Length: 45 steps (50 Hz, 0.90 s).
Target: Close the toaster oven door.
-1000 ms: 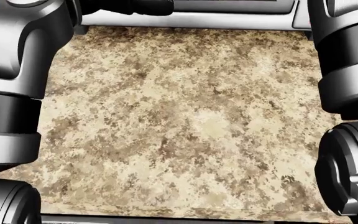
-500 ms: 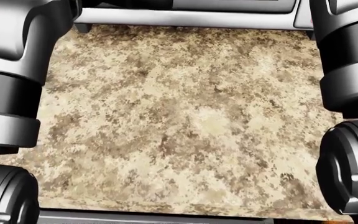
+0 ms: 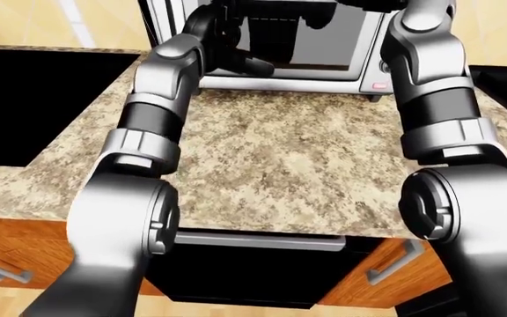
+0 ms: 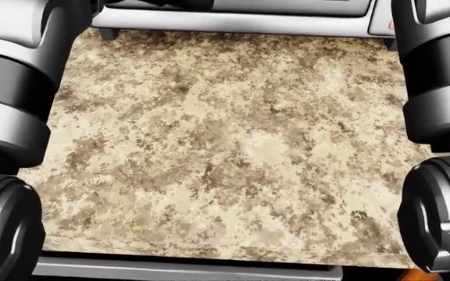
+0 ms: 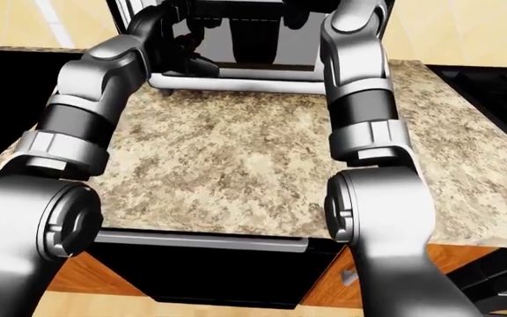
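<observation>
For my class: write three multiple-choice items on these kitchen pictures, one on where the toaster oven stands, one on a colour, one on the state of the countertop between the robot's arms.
1. Where does the toaster oven stand in the left-eye view?
A. at the top, on the counter
B. at the bottom, on the floor
C. inside the cabinet

2. What colour is the countertop?
A. plain white
B. speckled tan and brown
C. solid blue

3. What lies on the countertop between the arms?
A. a plate
B. nothing
C. a pan

Answers: 1 A, it sits at the top edge of the stone; 2 B, the granite pattern shows in every view; 3 B, the head view shows bare stone there.
</observation>
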Available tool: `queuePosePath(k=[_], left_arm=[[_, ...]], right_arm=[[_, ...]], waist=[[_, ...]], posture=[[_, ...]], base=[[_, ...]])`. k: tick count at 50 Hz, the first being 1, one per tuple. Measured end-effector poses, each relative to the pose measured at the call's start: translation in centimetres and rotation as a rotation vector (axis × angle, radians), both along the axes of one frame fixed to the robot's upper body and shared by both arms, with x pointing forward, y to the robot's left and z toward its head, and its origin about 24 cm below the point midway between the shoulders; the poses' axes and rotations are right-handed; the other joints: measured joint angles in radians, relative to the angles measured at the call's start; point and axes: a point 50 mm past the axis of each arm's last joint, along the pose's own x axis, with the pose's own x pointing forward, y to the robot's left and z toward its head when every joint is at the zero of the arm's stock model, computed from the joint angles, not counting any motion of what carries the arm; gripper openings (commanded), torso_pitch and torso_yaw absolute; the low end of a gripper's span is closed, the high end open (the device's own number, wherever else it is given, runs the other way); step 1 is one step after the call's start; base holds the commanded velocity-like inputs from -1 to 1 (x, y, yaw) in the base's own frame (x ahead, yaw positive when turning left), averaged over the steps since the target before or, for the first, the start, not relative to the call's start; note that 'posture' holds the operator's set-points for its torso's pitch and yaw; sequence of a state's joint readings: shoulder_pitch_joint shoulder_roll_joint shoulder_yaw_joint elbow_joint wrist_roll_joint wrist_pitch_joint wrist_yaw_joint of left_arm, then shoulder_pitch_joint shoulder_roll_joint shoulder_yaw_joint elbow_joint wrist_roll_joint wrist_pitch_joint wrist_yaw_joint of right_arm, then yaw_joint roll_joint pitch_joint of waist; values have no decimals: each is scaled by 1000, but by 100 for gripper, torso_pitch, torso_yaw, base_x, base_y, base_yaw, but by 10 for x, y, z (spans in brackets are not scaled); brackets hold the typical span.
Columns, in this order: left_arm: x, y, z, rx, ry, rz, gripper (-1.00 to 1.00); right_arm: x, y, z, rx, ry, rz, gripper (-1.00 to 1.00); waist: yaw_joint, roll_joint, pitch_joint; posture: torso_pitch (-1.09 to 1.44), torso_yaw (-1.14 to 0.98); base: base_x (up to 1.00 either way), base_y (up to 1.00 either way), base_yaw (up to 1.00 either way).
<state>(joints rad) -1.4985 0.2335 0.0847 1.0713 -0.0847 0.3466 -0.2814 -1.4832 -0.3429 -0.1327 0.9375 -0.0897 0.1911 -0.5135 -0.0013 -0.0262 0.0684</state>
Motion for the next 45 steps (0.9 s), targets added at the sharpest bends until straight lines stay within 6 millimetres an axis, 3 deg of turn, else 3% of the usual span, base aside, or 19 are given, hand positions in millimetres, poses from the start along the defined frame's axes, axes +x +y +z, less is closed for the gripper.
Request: queuePosePath(k=[14,45], left_arm=[[2,1,6,15,20,3,100],[4,7,8,69,19,14,100]], right_arm=[[5,-10,-23,52,72,-29,100],[1,-13,-10,42,37,-42,100]], waist=[[-1,0,0],[-7,-6,0]], posture=[[0,0],[0,0]], base=[[0,0,0],[0,0,0]])
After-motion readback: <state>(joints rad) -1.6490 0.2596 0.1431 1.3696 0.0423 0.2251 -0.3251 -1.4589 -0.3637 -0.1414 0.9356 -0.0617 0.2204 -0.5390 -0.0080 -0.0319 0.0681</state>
